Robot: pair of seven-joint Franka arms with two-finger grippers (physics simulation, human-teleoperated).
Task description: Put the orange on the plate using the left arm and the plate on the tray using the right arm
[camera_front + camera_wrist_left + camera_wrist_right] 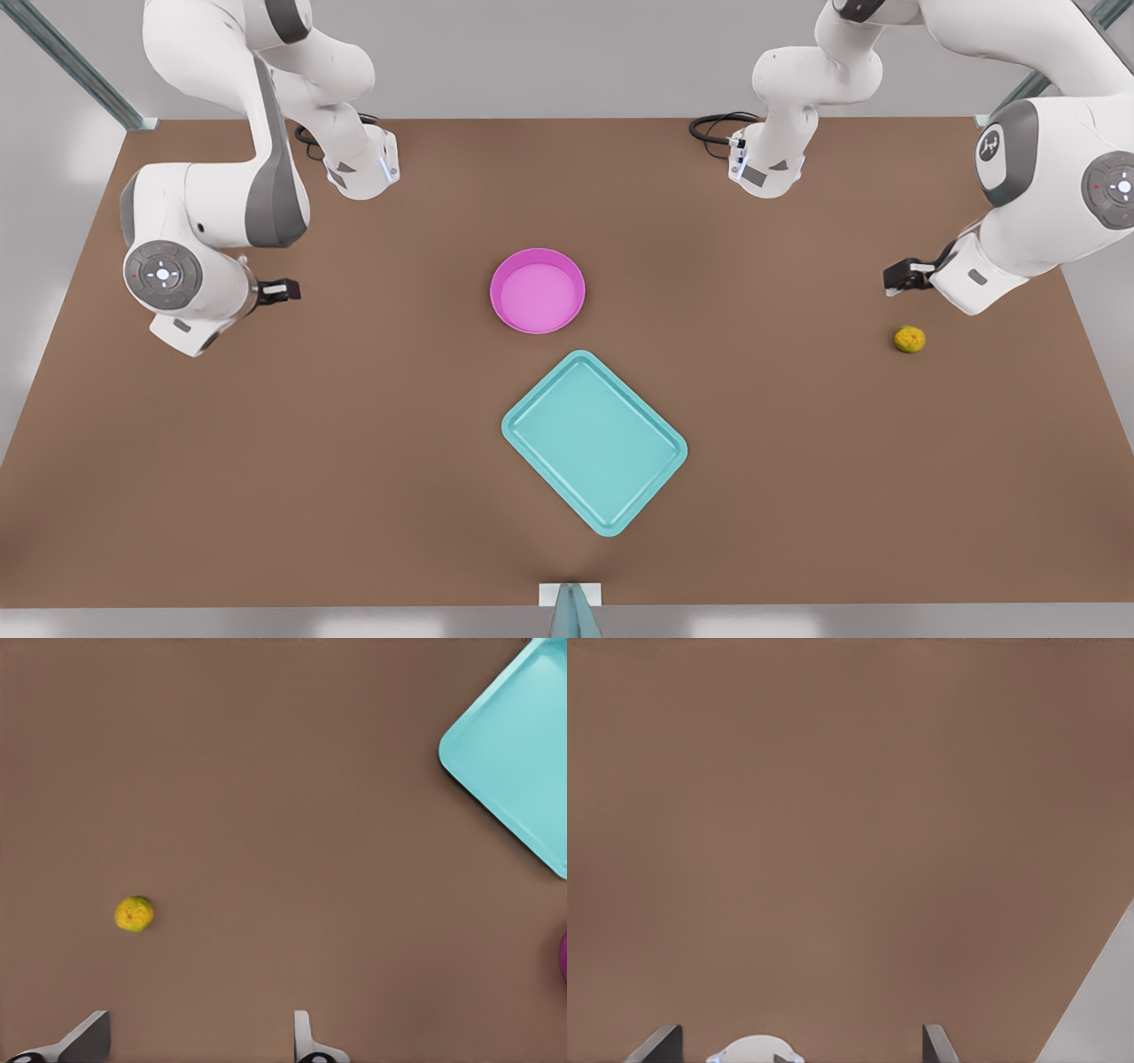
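At the front view's left, over bare brown table (266, 461): right gripper (282, 290), fingers spread apart, nothing held, well apart from everything. Toward the middle: magenta plate (538, 291), empty, flat on the table. Just beside it, nearer the camera: teal tray (594, 442), turned at an angle, also empty, not touching the plate. At the front view's right: left gripper (897, 277), released, hovering near the orange (910, 338) lying alone on the table.
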